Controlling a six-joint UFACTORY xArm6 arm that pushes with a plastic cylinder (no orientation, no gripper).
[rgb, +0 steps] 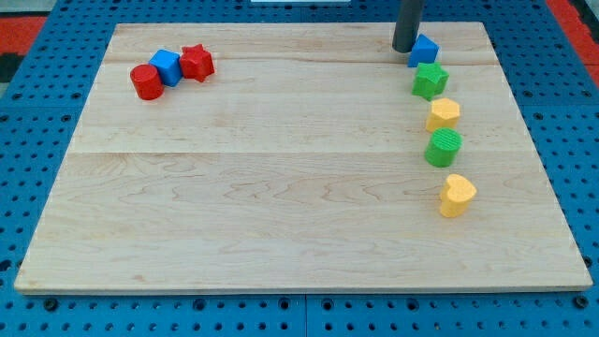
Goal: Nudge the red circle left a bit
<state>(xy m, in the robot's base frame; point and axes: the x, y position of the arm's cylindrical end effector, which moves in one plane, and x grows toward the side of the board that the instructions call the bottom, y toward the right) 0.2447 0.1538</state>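
Note:
The red circle [146, 81] lies near the board's top left corner. It touches a blue cube [168, 67], and a red star [197, 62] sits just right of that cube. My tip [404, 48] is far away at the view's top right, right beside the left side of a blue triangular block [424, 50]. The rod comes down from the top edge of the view.
Down the right side runs a line of blocks: a green star [430, 80], a yellow block [444, 113], a green round block [444, 147] and a yellow heart [457, 195]. The wooden board [281, 187] lies on a blue pegboard table.

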